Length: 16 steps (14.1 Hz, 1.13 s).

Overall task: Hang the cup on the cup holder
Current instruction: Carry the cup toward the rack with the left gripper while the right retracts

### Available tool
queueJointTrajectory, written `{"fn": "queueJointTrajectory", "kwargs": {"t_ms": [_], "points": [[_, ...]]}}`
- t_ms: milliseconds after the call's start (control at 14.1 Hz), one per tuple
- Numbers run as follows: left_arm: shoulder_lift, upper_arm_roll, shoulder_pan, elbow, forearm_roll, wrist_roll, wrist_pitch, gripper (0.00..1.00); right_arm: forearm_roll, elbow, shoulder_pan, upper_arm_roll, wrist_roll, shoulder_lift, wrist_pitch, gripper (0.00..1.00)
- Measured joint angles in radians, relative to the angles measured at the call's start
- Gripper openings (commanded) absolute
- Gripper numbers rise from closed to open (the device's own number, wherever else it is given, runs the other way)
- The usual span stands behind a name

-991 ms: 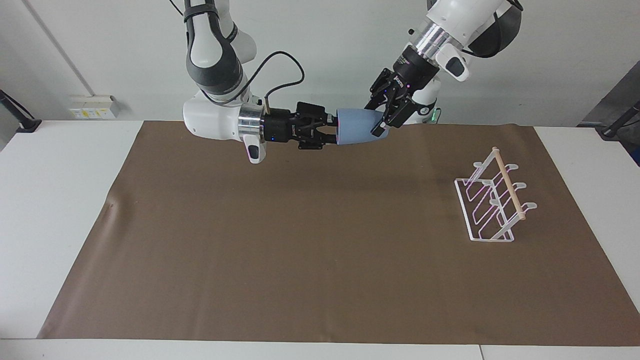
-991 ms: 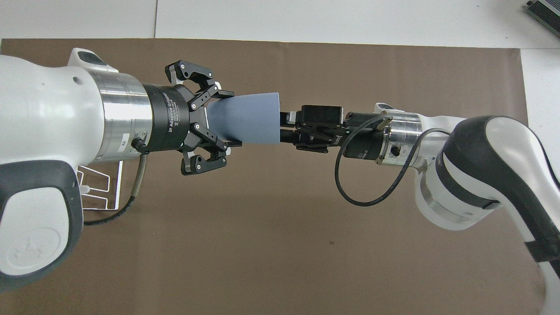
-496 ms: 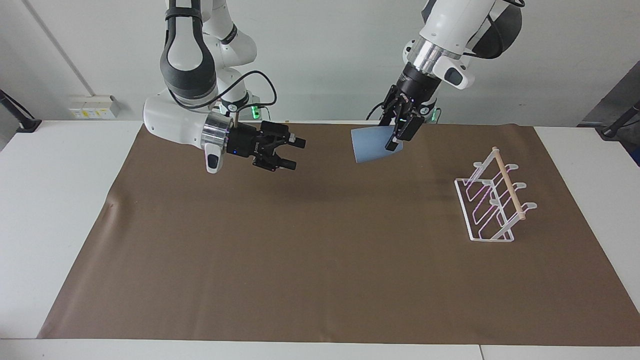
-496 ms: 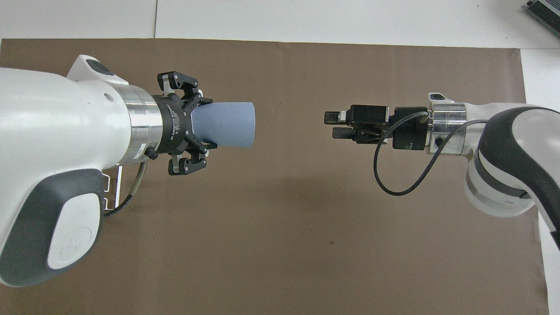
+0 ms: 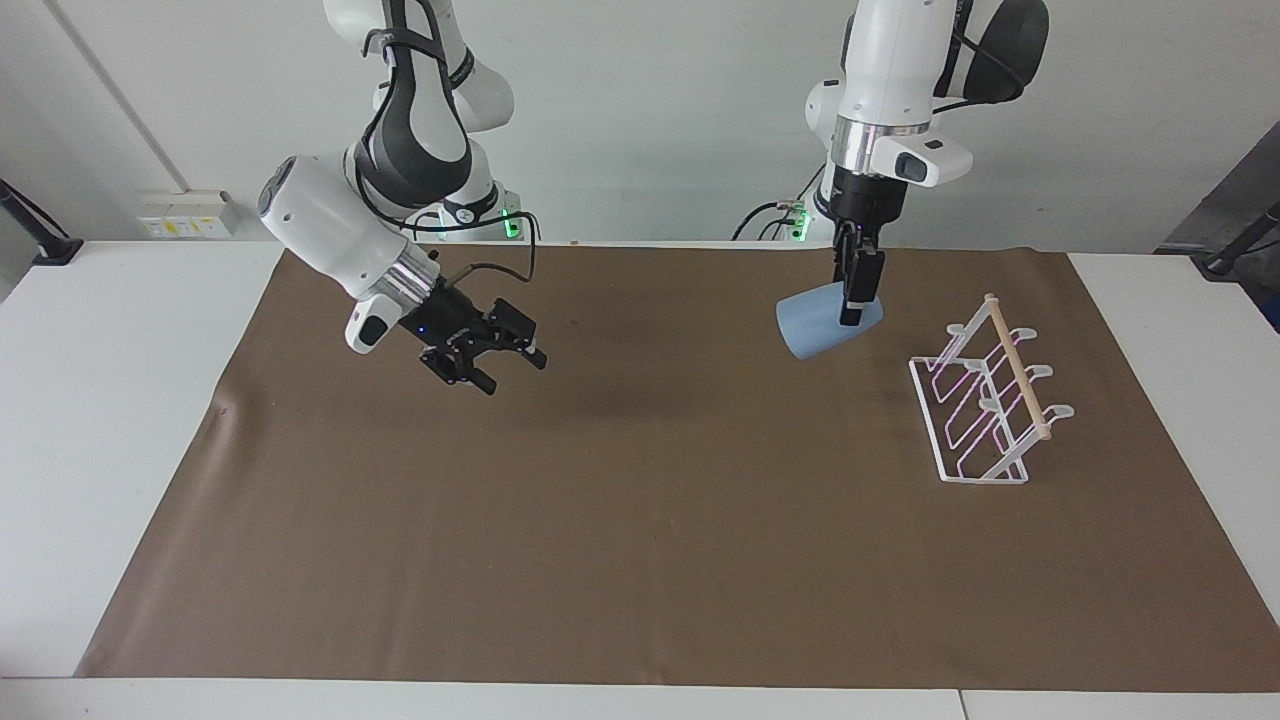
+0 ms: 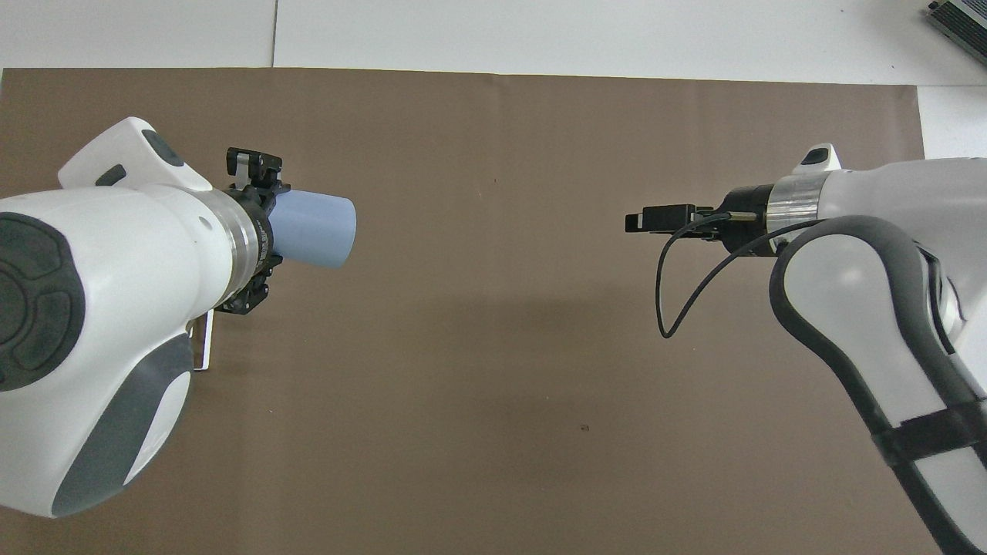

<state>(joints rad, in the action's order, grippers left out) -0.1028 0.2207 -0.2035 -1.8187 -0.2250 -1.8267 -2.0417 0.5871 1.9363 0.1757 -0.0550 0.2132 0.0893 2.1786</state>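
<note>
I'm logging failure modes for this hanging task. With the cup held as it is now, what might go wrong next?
1. The left gripper pinches the cup at one end only, and it hangs tilted, so it may slip or swing in transit.
2. The cup holder has thin looped prongs; a tilted cup might miss a prong or nudge the light rack along the brown mat.
3. The open right gripper is moving clear, so little collision risk.
</note>
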Motion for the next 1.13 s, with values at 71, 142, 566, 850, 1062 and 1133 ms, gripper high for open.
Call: {"fn": "queueJointTrajectory", "kwargs": {"t_ms": [71, 142, 566, 850, 1062, 1133], "points": [[-0.004, -0.002, 0.021, -0.009, -0.054, 0.027, -0.019, 0.0, -0.106, -0.005, -0.003, -0.002, -0.024, 0.0, 0.0, 1.0], [-0.005, -0.003, 0.044, -0.019, -0.111, 0.059, -0.044, 0.0, -0.196, -0.012, -0.008, -0.003, -0.05, -0.001, -0.003, 1.0], [-0.016, -0.007, 0.177, -0.133, -0.412, 0.15, -0.181, 0.0, -0.468, -0.174, -0.087, -0.012, -0.145, -0.038, -0.237, 1.0], [-0.007, -0.007, 0.217, -0.226, -0.625, 0.155, -0.242, 0.0, -0.535, -0.265, -0.153, -0.017, -0.177, -0.101, -0.418, 1.0], [0.009, -0.005, 0.221, -0.283, -0.7, 0.155, -0.248, 0.0, -0.558, -0.264, -0.155, -0.013, -0.249, -0.145, -0.47, 1.0], [0.011, -0.004, 0.221, -0.3, -0.716, 0.155, -0.249, 0.0, -0.561, -0.263, -0.154, -0.009, -0.266, -0.149, -0.473, 1.0]]}}
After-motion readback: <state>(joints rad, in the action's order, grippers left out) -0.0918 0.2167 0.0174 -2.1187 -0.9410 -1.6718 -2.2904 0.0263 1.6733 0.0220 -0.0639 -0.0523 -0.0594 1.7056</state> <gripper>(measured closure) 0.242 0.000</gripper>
